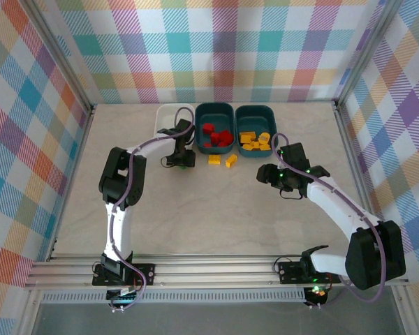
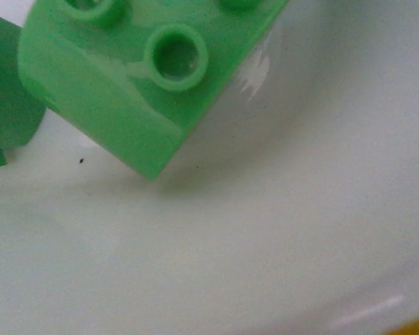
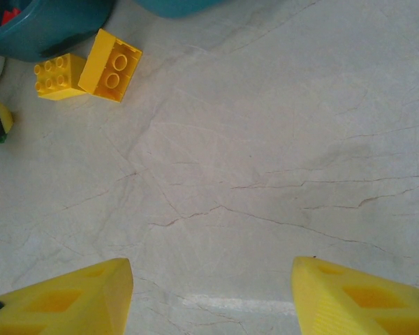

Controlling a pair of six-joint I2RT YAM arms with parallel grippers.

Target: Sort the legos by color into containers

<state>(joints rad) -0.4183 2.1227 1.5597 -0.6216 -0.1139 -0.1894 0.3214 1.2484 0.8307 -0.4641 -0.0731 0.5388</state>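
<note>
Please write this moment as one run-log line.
left hand: at white tub, green brick inside | right hand: open, empty | two yellow bricks: on table

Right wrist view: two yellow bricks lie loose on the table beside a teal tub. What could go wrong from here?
1. The two yellow bricks lie close together; the open right hand closing on one may knock the other or catch both.
2. The nearest teal tub holds red bricks, so a yellow one could land in the wrong tub.
3. The left hand hovers close to those bricks; the arms might crowd each other.
</note>
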